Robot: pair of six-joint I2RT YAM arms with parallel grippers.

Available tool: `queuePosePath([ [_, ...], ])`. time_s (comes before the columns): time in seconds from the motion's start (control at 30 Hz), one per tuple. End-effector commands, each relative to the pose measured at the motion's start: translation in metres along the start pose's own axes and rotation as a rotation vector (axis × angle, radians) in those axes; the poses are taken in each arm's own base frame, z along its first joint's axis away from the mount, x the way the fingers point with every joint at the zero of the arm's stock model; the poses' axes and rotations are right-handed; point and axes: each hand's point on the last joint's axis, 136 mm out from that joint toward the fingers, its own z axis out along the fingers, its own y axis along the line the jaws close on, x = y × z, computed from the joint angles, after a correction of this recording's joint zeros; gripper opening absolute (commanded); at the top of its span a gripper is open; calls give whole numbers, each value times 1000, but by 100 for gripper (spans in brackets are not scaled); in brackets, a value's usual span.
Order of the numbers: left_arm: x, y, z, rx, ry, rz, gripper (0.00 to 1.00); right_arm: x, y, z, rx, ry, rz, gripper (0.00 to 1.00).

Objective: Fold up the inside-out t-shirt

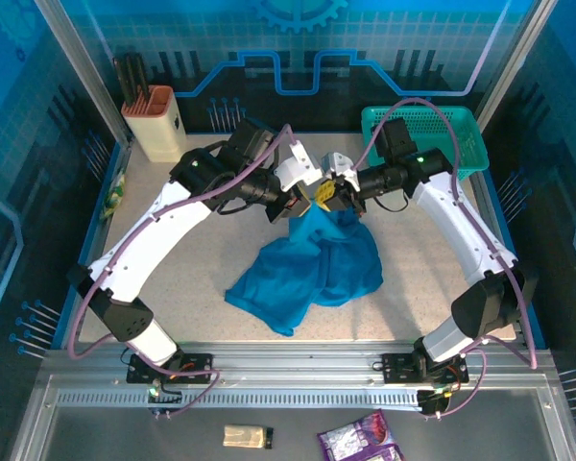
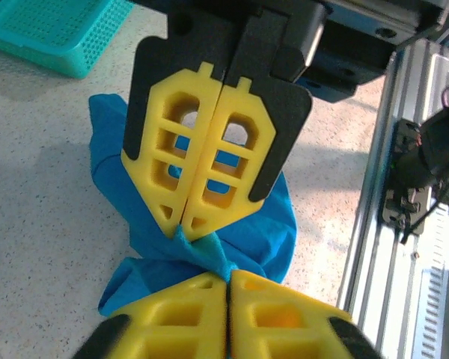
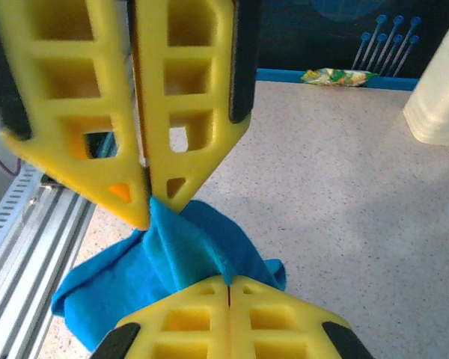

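My left claw (image 3: pixel 148 206) and my right claw (image 2: pixel 185 228) meet tip to tip, both pinching one raised peak of the t-shirt (image 1: pixel 312 264) | shirt hangs bunched beneath me, trailing near-left across the counter (image 1: pixel 211 317) | I judge the claws must part sideways: bare counter either side, mesh basket (image 1: pixel 461 144) far right.

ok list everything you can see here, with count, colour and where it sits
t-shirt: one, blue, crumpled mid-table, top edge pinched up
mesh basket: one, teal, far right corner
utensil holder: one, beige, far left corner, dark handles inside
small packet: one, green and yellow, left table edge
pouch: one, purple, below the near rail
flat packet: one, tan, left of the pouch
table: one, speckled beige
left arm: one, white and black
right arm: one, white and black
left end effector: one, yellow, shut on the t-shirt
right end effector: one, yellow, shut on the t-shirt
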Motion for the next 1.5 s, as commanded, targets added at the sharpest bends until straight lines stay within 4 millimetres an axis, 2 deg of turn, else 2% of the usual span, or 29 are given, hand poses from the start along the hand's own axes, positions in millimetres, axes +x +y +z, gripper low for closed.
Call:
queuePosePath([
  [0.0,-4,16,-12,-135,-43,-5,23,2,-19,-8,125,30,27,0],
  [0.1,10,44,-14,-302,-55,-110,47,14,-37,-25,301,41,65,0],
  [0.13,17,48,-14,-328,-55,-149,51,18,-42,-32,357,45,77,0],
  [0.2,40,60,-14,-392,-43,-262,57,34,-54,-49,498,66,125,0],
  [0.27,68,72,-14,-434,-36,-414,59,55,-68,-67,655,117,196,0],
  [0.37,115,79,-7,-433,-35,-659,62,86,-73,-90,814,198,300,0],
  [0.5,183,80,9,-452,34,-909,63,122,-74,-126,1018,238,431,0],
  [0.6,226,74,21,-480,120,-1031,62,140,-69,-144,1098,240,492,0],
  [0.77,272,56,44,-443,210,-1168,62,149,-62,-151,1123,232,523,0],
  [0.87,298,47,49,-466,273,-1242,62,149,-60,-152,1129,223,524,0],
  [1.07,342,31,54,-494,360,-1334,65,146,-59,-152,1129,208,517,0],
  [1.27,364,19,69,-454,406,-1384,65,143,-61,-151,1127,192,511,0],
  [1.4,368,18,75,-442,418,-1370,46,140,-63,-154,1139,185,500,0],
  [1.47,362,25,71,-465,403,-1344,31,136,-64,-158,1156,183,487,0],
])
